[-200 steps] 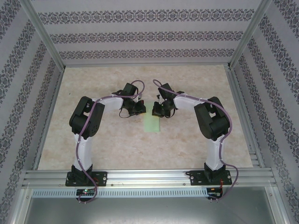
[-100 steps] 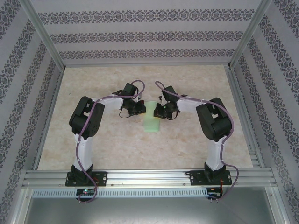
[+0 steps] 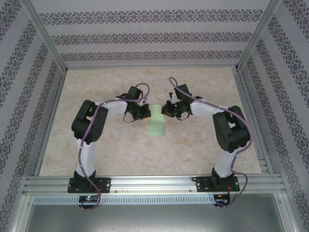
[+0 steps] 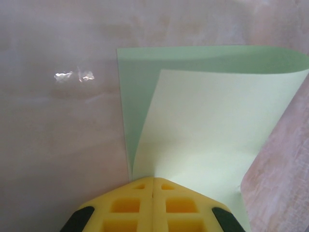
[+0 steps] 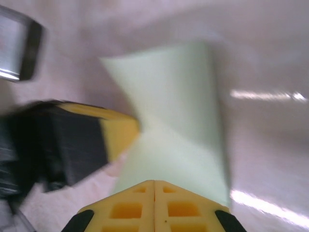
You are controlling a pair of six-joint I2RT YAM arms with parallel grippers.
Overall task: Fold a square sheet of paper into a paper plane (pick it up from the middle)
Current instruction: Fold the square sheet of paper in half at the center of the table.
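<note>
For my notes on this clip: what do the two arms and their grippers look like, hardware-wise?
The left arm and right arm match: white lower links, bulky black joint housings, black base plates. A mauve cable runs along each from base to wrist. The left gripper and right gripper have yellow fingers moulded with square recesses, black at the outer corners.

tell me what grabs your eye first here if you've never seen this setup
The pale green sheet of paper in the middle of the beige table stands out first, as the one spot of colour. The left hand and the right hand meet at its far end, only the left shut on it, and the sheet curls over on itself. Around it all stand walls with a busy striped pattern.
</note>
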